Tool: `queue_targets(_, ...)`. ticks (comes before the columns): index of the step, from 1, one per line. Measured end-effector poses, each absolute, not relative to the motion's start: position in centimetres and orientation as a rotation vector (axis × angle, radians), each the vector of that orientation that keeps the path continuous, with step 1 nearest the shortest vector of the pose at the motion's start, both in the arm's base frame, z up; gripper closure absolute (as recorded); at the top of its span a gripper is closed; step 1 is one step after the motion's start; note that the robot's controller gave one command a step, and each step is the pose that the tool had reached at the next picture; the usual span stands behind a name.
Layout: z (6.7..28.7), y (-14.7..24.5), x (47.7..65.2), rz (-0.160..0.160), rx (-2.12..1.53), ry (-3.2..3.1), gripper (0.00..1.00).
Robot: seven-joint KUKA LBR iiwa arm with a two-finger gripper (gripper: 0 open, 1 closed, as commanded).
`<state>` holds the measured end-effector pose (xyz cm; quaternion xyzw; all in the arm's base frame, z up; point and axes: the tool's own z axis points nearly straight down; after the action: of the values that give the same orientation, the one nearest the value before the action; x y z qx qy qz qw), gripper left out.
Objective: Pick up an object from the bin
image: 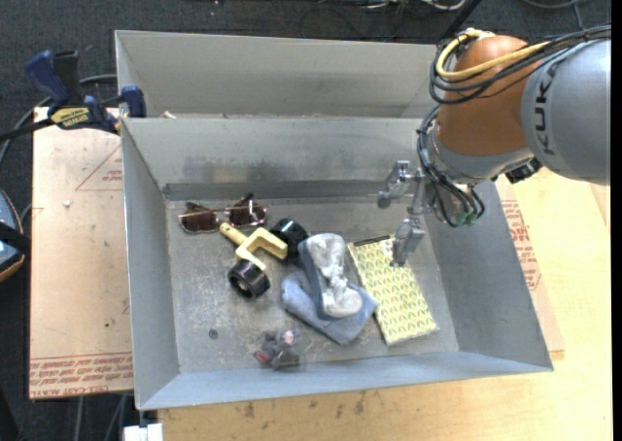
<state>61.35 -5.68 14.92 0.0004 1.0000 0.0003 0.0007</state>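
Hanging the gripper low at the top edge of the yellow patterned pad, lying flat at the right of the bin floor, just beside a grey cloth; failing to tell whether open or closed.

A flat, rectangular yellow-green pad with a wavy printed pattern lies on the bin floor, right of the frame's centre, slanting toward lower right.

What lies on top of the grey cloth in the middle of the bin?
A crumpled white object lies on the grey cloth. The cloth's right edge seems to cover part of the yellow patterned pad. Whatever is under the cloth is hidden.
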Motion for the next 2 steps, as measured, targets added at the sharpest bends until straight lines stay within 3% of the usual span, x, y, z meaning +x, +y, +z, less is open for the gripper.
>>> queue_targets(1,10.3,-7.4,60.9,0.0,-0.091,3.132,0.0)
queue_targets(2,8.6,-8.0,60.8,0.003,-0.186,3.138,0.0)
